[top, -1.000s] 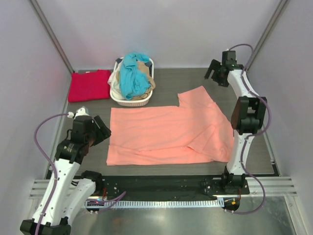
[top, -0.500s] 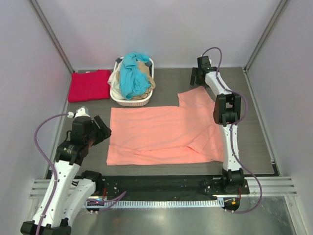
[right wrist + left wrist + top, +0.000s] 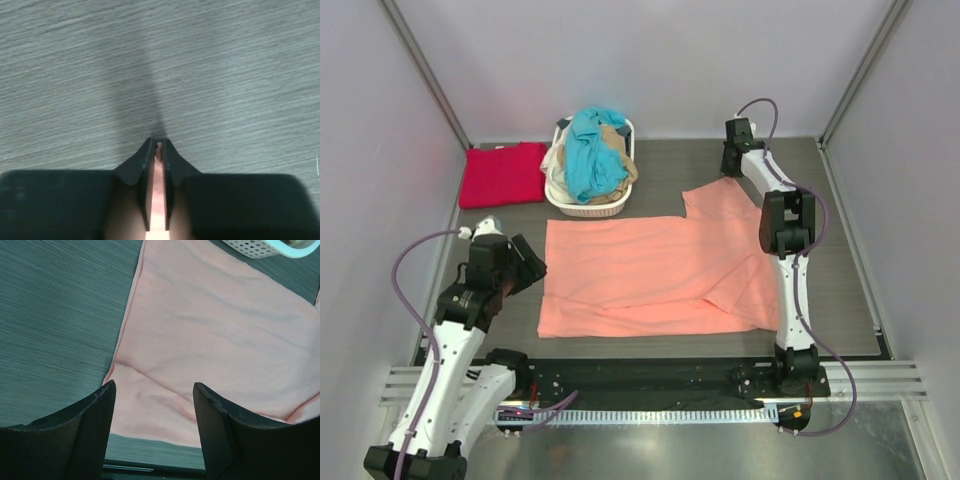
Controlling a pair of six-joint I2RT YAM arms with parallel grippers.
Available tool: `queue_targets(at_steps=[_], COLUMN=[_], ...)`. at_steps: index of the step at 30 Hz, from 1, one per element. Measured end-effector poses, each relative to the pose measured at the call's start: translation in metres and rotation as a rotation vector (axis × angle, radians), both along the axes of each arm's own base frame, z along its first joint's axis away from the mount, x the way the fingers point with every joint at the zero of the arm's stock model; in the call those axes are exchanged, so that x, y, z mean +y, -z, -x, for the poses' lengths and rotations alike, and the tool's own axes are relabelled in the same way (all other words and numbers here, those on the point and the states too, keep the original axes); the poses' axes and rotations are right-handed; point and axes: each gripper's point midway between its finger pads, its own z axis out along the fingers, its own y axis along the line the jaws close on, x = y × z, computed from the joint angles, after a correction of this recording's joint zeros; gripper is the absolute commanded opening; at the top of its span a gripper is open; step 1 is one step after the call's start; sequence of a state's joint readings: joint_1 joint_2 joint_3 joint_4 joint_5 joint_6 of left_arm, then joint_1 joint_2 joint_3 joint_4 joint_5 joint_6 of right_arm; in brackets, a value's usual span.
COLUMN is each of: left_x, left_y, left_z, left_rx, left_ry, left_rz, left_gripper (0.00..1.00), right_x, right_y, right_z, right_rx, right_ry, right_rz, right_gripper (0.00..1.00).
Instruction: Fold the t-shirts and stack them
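Fingers (image 3: 85, 430) of the left hand (image 3: 152, 387) are standing wide apart with nothing between them. In the overhead view this hand is hanging at the middle left of the frame, by the left edge of the salmon-pink t-shirt (image 3: 650, 275) about halfway down. It is not touching the cloth.

The salmon-pink t-shirt is lying spread out on the grey worktop (image 3: 670, 165), filling the middle of the frame. It is mostly smooth, with a doubled-over flap wrinkling its lower right part. One sleeve (image 3: 720, 200) is reaching from the shirt's upper right toward the top of the frame.

The right hand (image 3: 158, 145) is sitting at the tip of that sleeve. In its wrist view the jaws are standing narrow, pinching a thin strip of the pink cloth between them, just above the worktop.

Farther back, left of centre at the top of the frame, a white laundry basket (image 3: 585, 208) is holding a heap of cloth. The teal t-shirt (image 3: 590, 150) is draping over the top and the beige t-shirt (image 3: 618, 150) is showing beneath it on the right. Just beside the basket, in the upper left, the crimson t-shirt (image 3: 503, 174) is lying flat as a neat square.
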State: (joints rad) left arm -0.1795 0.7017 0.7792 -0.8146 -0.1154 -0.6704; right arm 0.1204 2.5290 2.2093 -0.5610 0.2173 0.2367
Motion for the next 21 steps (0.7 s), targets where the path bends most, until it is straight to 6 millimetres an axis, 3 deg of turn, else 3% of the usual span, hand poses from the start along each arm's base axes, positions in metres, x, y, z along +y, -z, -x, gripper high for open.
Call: queue_targets(at_steps=[1, 4, 7, 10, 13, 17, 21], left_x=[0.001, 0.002, 0.001, 0.000, 0.000, 0.001, 0.010], left_y=[0.001, 0.010, 0.019, 0.025, 0.031, 0.042, 0.067], left_z=[-0.002, -0.013, -0.033, -0.069, -0.108, -0.151, -0.183], left_rx=[0.004, 0.039, 0.104, 0.139, 0.136, 0.108, 0.109], left_ry=[-0.005, -0.016, -0.024, -0.045, -0.064, -0.077, -0.091], left_rz=[-0.004, -0.022, -0.038, -0.038, -0.036, -0.039, -0.037], left_gripper=[0.64, 0.70, 0.63, 0.51, 0.47, 0.46, 0.46], right_x=[0.000, 0.003, 0.004, 0.005, 0.009, 0.014, 0.023], right_y=[0.000, 0.000, -0.001, -0.001, -0.002, -0.001, -0.007], right_z=[0.001, 0.003, 0.003, 0.005, 0.015, 0.037, 0.061], right_rx=[-0.004, -0.020, -0.031, -0.032, -0.014, 0.044, 0.082], right_ry=[0.002, 0.004, 0.000, -0.008, -0.025, -0.045, -0.059], right_rz=[-0.003, -0.034, -0.061, -0.077, -0.096, -0.124, -0.180], right_gripper=[0.01, 0.01, 0.01, 0.01, 0.01, 0.01, 0.01])
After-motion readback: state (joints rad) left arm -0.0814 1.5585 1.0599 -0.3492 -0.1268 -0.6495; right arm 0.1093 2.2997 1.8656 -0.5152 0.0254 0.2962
